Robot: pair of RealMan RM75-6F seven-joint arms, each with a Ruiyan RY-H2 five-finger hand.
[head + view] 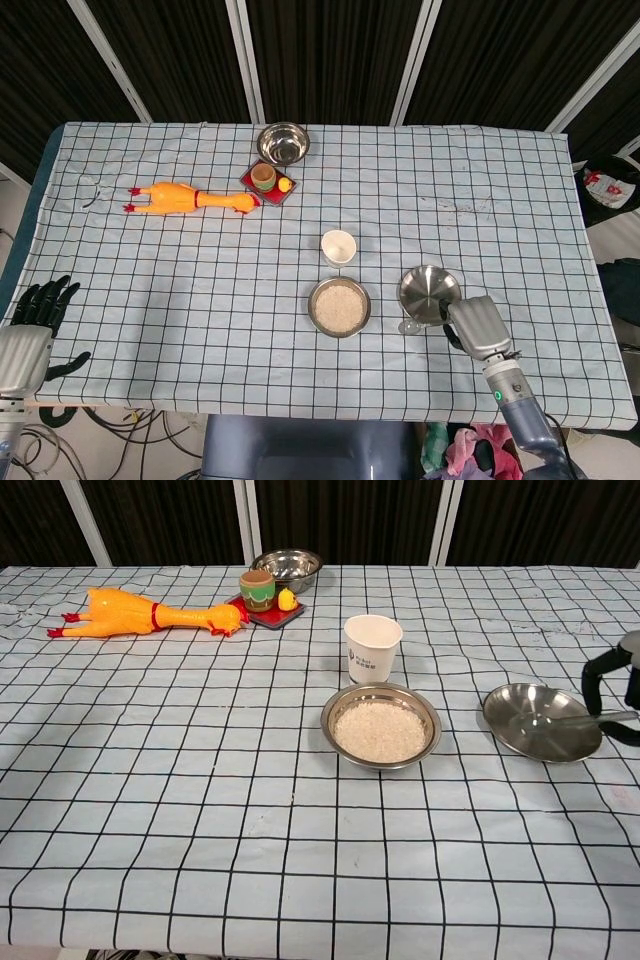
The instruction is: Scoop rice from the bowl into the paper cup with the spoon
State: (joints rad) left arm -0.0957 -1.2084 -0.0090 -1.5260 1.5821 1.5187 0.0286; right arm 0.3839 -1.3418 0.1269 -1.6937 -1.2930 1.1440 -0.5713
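Left hand (30, 320) at table's near-left edge, fingers spread, holding nothing. Paper cup (339, 246) just behind bowl (339, 306) of rice, mid-table. Right hand (474, 326) grips spoon (418, 323) handle; spoon bowl beside the empty steel plate (430, 289).

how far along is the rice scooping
Early stage. Done: the right robot hand holds the spoon, lifted near the empty metal plate. In hand: bringing the spoon toward the bowl. Left: the rice looks untouched, no scoop has reached the paper cup, whose inside looks empty. The left robot hand sits open at the table edge.
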